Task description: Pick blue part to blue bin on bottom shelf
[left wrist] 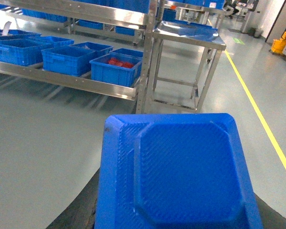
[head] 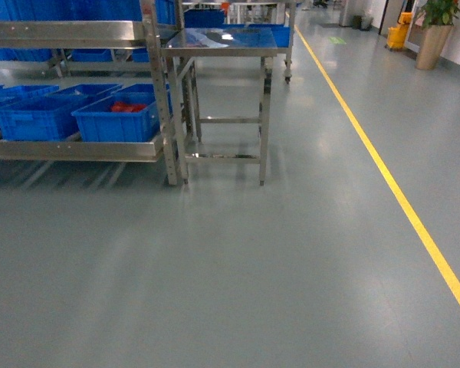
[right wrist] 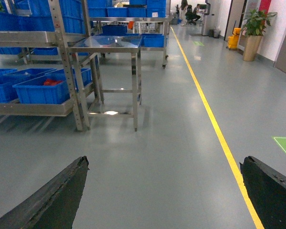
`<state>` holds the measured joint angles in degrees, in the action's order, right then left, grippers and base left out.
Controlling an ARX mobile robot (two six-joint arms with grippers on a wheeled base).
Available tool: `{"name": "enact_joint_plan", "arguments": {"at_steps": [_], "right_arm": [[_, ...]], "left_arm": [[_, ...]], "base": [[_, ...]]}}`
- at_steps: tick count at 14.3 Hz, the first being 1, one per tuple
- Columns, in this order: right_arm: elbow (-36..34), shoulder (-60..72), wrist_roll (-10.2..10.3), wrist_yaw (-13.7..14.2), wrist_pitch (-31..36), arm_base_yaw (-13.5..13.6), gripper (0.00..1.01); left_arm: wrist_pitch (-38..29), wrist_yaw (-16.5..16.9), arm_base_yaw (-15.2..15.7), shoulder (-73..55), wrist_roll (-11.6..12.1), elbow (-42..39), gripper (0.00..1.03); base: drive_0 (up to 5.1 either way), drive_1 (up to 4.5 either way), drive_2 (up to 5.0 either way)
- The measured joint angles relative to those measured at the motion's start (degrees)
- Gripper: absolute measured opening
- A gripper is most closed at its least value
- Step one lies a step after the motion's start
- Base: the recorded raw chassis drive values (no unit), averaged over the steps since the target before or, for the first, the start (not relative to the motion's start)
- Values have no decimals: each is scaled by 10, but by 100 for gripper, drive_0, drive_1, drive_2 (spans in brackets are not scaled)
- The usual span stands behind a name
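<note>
A blue part point(left wrist: 181, 171) with a raised octagonal face fills the lower half of the left wrist view. My left gripper point(left wrist: 176, 217) is shut on it, and its dark fingers point(left wrist: 78, 212) show at either side below the part. My right gripper point(right wrist: 164, 191) hangs open over bare floor, holding nothing. Neither gripper shows in the head view. The bottom shelf point(head: 69, 149) of the steel rack carries several blue bins point(head: 38, 115). The rightmost blue bin point(head: 115, 119) holds red parts point(head: 128, 107). The rack stands well ahead of both grippers, to the left.
A small steel table point(head: 222, 38) with a shiny top stands against the rack's right upright point(head: 162, 100). A yellow floor line point(head: 391, 184) runs along the right. Far back are a potted plant point(head: 437, 31), a yellow mop bucket point(head: 399, 34) and people point(right wrist: 190, 12).
</note>
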<state>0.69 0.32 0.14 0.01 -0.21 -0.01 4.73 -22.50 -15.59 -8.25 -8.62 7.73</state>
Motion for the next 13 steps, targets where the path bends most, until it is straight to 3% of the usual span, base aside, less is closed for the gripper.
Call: {"name": "enact_joint_plan", "arguments": {"at_steps": [13], "right_arm": [[0,0,0,0,-1,0,98]], "left_arm": [[3,-1,0,0,0,0,43]], "base": [[3,415,-409]]}}
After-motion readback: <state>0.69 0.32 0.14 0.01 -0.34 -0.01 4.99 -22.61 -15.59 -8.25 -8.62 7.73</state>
